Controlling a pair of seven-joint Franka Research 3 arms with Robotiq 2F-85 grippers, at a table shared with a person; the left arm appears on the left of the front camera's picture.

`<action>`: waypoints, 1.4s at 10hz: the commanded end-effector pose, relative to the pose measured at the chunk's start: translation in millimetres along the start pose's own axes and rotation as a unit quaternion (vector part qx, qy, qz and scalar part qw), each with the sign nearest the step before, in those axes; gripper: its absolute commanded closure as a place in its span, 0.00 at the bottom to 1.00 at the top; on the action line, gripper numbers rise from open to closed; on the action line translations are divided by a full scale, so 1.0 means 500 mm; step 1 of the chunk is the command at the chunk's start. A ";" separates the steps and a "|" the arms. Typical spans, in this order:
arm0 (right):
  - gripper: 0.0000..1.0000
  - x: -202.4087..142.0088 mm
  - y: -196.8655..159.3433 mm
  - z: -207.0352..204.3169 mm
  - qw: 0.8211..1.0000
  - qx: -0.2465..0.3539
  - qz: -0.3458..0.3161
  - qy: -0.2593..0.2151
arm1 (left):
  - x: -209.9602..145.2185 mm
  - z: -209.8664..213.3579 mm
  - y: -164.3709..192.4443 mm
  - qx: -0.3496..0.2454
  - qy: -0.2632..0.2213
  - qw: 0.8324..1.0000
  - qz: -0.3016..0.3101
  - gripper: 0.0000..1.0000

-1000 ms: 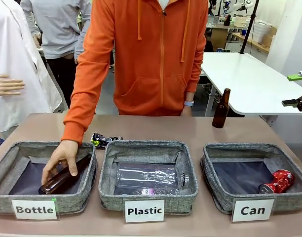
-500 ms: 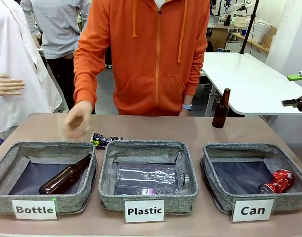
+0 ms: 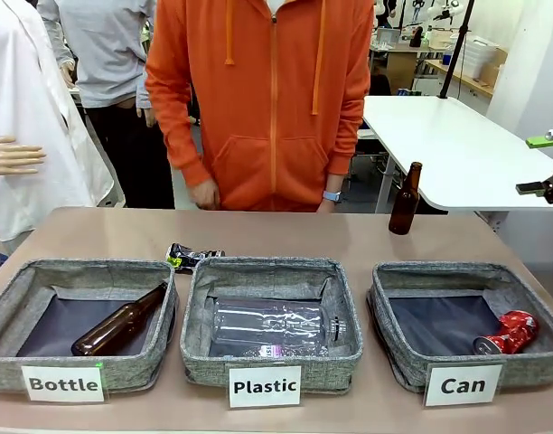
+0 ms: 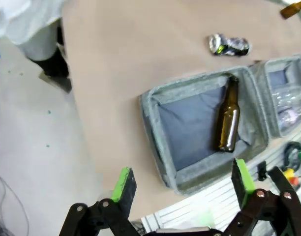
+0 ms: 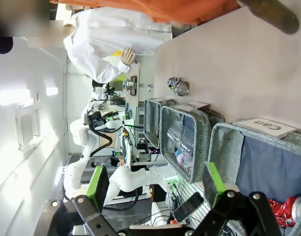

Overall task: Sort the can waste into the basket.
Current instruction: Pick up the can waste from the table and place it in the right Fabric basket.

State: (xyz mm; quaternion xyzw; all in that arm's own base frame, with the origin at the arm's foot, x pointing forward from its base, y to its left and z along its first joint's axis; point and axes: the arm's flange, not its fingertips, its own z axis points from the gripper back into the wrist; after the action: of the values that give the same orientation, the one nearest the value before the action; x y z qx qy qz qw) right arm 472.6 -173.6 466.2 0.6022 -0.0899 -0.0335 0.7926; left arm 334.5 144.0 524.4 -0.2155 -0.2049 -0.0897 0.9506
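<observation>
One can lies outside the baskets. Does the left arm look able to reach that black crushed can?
Probably yes. The black crushed can lies bare on the table just behind the baskets, the person's hands are off the table, and the left arm's fingers stand open.

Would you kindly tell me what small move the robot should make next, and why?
Probably move the open left hand toward the black and silver can. That can lies on the table, just behind the gap between the Bottle basket and the Plastic basket, outside the Can basket, where the red can already rests.
</observation>
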 end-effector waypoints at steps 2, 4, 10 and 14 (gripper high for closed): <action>0.00 0.001 0.005 0.003 1.000 -0.001 0.009 0.005 | 0.132 -0.115 -0.125 0.046 0.032 0.995 -0.086 0.00; 0.00 0.001 0.005 0.003 1.000 -0.001 0.009 0.005 | 0.212 -0.187 -0.220 0.054 0.040 0.980 -0.189 0.00; 0.00 0.001 0.005 0.003 1.000 -0.001 0.009 0.005 | 0.353 -0.461 -0.408 -0.017 0.093 0.809 -0.581 0.00; 0.00 0.001 0.005 0.003 1.000 -0.001 0.009 0.005 | 0.368 -0.558 -0.428 -0.047 0.165 0.723 -0.669 0.00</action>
State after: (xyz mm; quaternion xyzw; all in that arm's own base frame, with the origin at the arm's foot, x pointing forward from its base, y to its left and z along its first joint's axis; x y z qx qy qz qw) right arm 472.8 -173.7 466.6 0.6020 -0.0901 -0.0331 0.7927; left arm 532.4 -184.6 445.9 -0.0406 -0.1282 -0.7564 0.6402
